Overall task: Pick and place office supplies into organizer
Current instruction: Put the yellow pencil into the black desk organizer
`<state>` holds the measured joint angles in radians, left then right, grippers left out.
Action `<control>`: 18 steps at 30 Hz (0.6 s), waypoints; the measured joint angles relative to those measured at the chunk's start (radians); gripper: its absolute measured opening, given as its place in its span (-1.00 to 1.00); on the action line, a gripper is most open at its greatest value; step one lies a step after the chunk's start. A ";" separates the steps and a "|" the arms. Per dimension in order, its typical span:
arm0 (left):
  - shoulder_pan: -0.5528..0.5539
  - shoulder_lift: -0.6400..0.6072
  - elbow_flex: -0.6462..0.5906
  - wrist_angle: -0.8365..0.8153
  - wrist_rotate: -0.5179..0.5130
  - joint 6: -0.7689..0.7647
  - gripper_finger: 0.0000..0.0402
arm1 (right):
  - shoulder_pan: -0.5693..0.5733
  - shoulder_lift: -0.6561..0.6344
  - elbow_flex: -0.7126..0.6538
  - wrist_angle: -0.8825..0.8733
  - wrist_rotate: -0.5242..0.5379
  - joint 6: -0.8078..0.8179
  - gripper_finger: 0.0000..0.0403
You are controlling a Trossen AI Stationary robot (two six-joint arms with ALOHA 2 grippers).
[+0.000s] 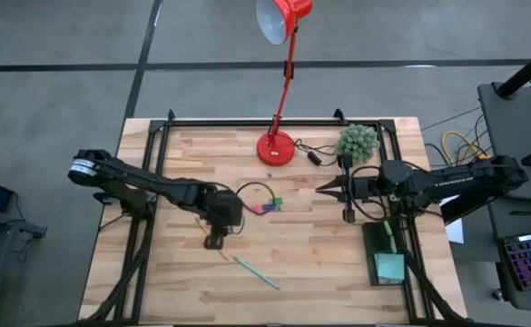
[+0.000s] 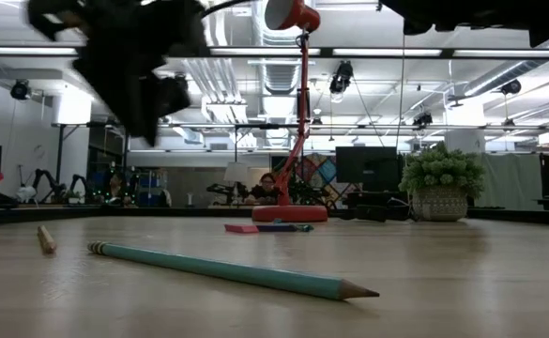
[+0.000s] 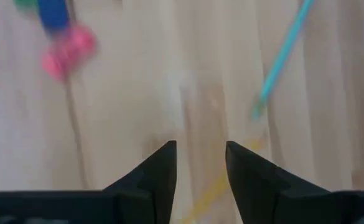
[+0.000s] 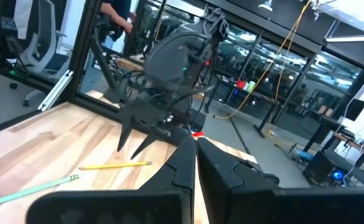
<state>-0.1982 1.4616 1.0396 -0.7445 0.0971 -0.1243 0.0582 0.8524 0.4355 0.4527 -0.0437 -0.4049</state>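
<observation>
My left gripper (image 1: 215, 242) (image 3: 200, 163) hangs open over the middle of the table, fingers slanting down. The thin yellow pencil (image 3: 222, 185) (image 4: 116, 165) lies flat on the wood just below the gap between the fingers, untouched. The teal pencil (image 1: 256, 272) (image 3: 281, 56) lies a little nearer the front edge. Pink, blue and green small pieces (image 1: 265, 207) (image 3: 66, 43) lie just beyond. My right gripper (image 1: 324, 189) (image 4: 196, 142) is shut and empty, held level above the table, pointing left. The organizer (image 1: 374, 238) at the right front holds a light-teal sticky-note pad (image 1: 392, 266).
A red desk lamp (image 1: 277, 145) stands at the far middle with its cable trailing right. A green fuzzy plant (image 1: 358, 141) sits at the far right. Black frame rails (image 1: 156, 154) run along the table's sides and back. Bare wood lies at the front left.
</observation>
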 joint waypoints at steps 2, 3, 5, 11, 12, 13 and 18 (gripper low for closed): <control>-0.028 0.004 -0.004 -0.071 0.001 -0.028 -0.39 | 0.000 0.000 0.000 0.000 0.000 0.000 -0.96; -0.042 0.005 -0.009 -0.100 0.001 -0.034 -0.39 | 0.000 0.000 0.000 0.000 0.000 0.000 -0.96; -0.069 0.005 -0.024 -0.133 0.000 -0.035 -0.39 | 0.000 0.000 0.000 -0.002 0.001 0.000 -0.96; -0.131 0.006 -0.068 -0.131 -0.013 0.080 -0.39 | 0.000 0.000 0.000 -0.032 0.002 0.000 -0.96; -0.139 0.006 -0.080 -0.131 -0.028 0.109 -0.39 | 0.000 0.000 0.000 -0.038 0.002 0.000 -0.96; -0.144 0.006 -0.094 -0.132 -0.044 0.128 -0.39 | 0.000 0.000 0.000 -0.043 0.002 0.000 -0.96; -0.142 0.006 -0.169 -0.138 -0.089 0.135 -0.39 | 0.000 0.000 0.000 -0.056 0.002 0.000 -0.96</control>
<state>-0.3401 1.4677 0.8707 -0.8820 0.0079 0.0109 0.0582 0.8526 0.4355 0.3971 -0.0414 -0.4047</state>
